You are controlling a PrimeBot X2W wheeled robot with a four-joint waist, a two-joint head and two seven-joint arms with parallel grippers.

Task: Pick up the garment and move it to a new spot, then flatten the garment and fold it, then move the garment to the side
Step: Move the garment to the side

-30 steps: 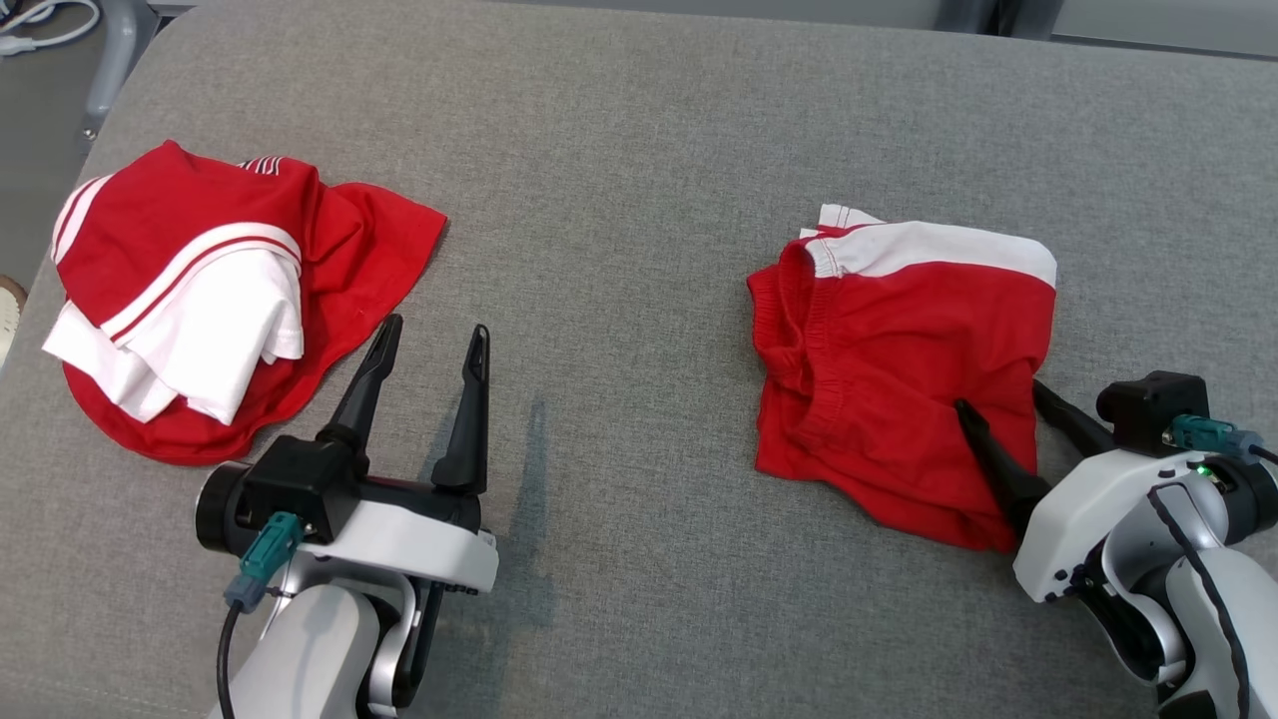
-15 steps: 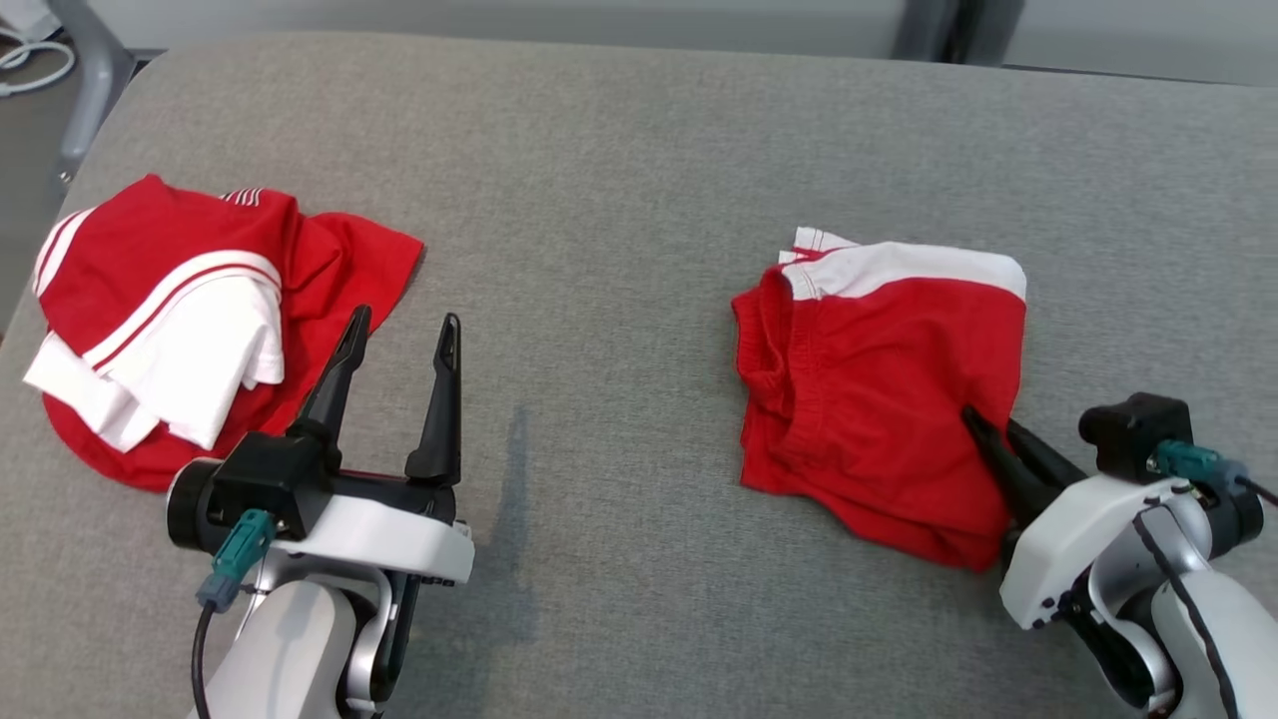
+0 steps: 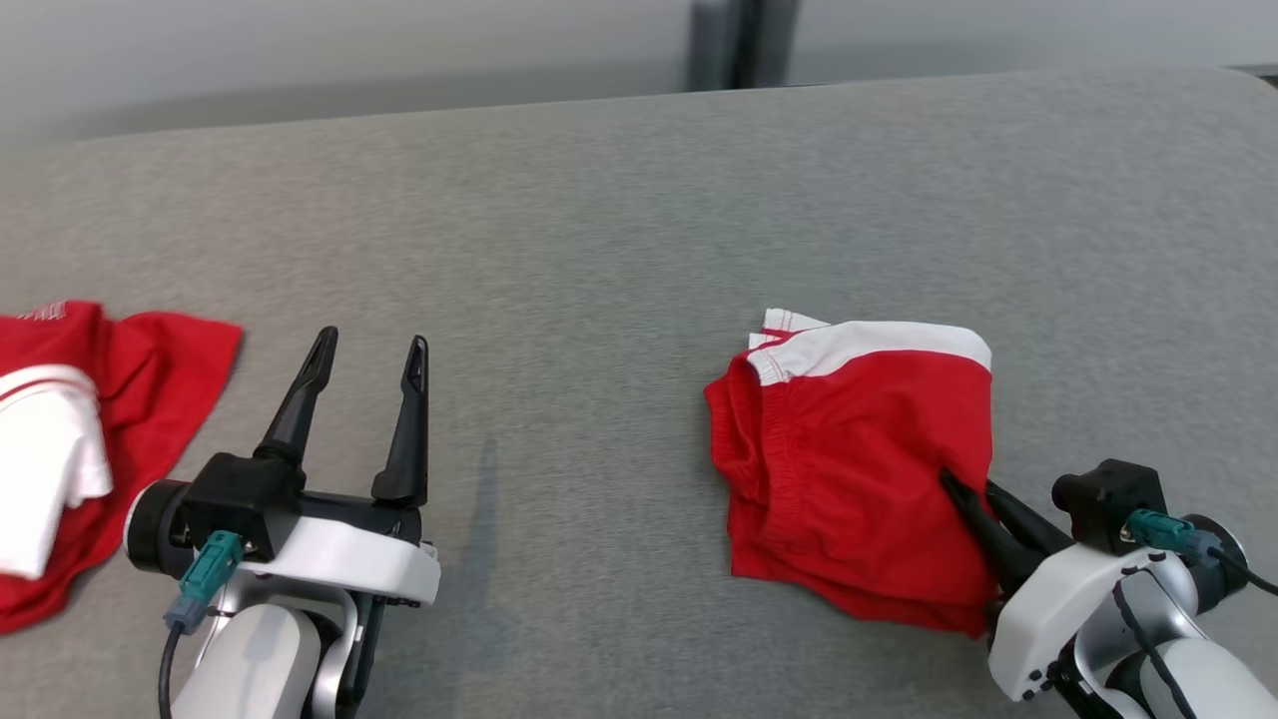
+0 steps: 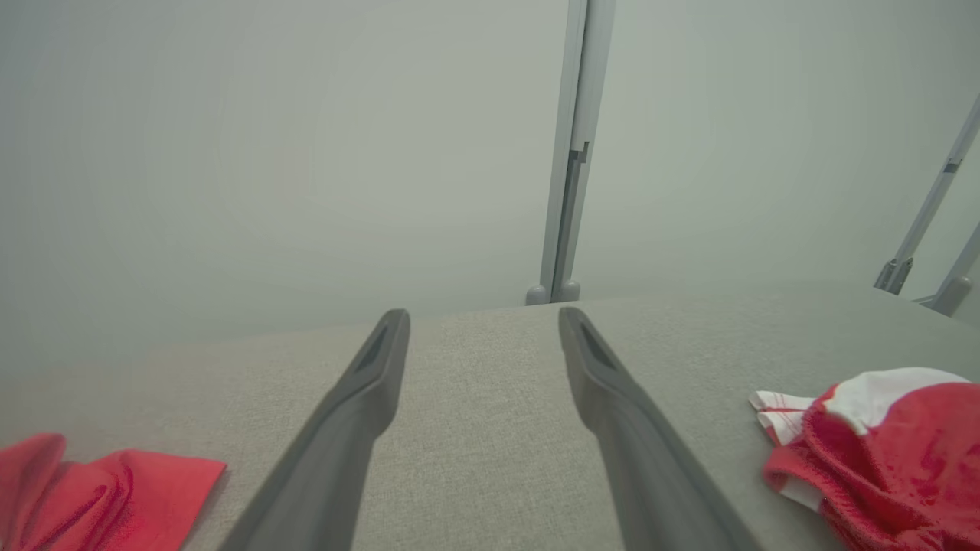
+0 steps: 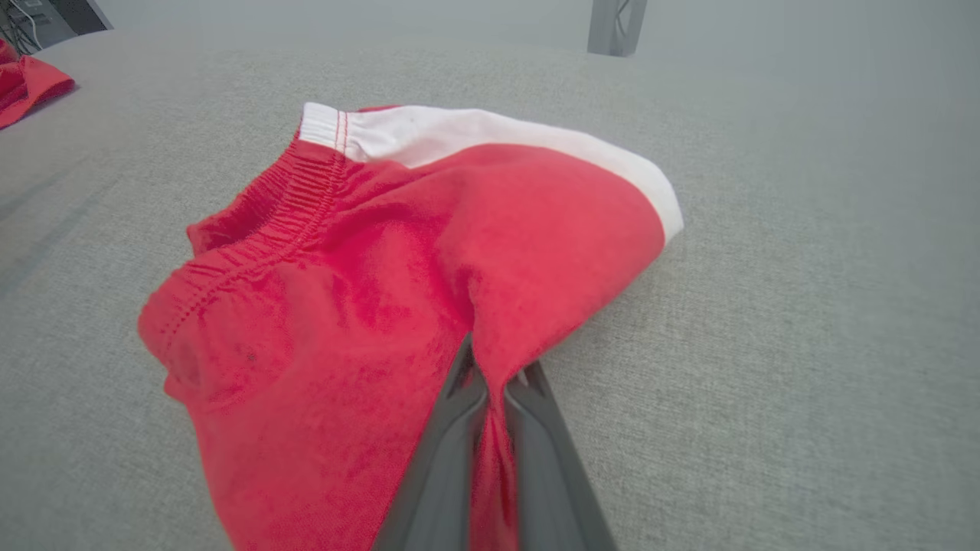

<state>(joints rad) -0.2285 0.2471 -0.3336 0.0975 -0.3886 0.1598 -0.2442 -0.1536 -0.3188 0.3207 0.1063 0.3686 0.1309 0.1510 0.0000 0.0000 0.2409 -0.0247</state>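
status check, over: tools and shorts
Right tool shut on shorts, near corner. Left tool open, empty. Shorts lying on table. Other garment far left, not in the way.

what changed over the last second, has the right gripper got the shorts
The right gripper closed on the red shorts at their near right edge; a second ago it straddled that edge, open. The head camera moved, shifting the whole picture. The left gripper stayed open and empty; the red and white garment stayed put.

Garment [image 3: 859,469] right on table [image 3: 599,250] (shirt [image 3: 130,399] left).
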